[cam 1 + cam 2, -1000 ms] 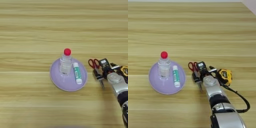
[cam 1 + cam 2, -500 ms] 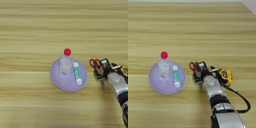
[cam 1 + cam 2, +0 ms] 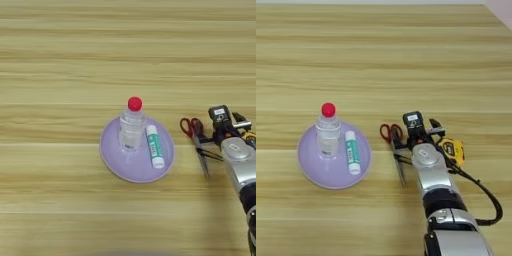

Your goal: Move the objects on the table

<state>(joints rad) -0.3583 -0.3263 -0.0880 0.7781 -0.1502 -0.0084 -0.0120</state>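
- Scissors point(image 3: 396, 150) flat on table point(image 3: 406, 60), just right of purple plate point(image 3: 311, 172); glue stick point(image 3: 352, 152) lies on plate beside bottle point(image 3: 328, 131).
- Pincer point(image 3: 418, 131) over scissors; wide open, not gripping.
- Advice: grip near the handles, lift level.

Even, bright, diffuse overhead light is seen across the table point(image 3: 406, 60); no hard glare is noted. Only soft, short shadows are cast, faintly below the purple plate point(image 3: 311, 172) and beside the silver forearm point(image 3: 431, 175). Mild softness is seen throughout, and plank lines are slightly bowed toward the edges.
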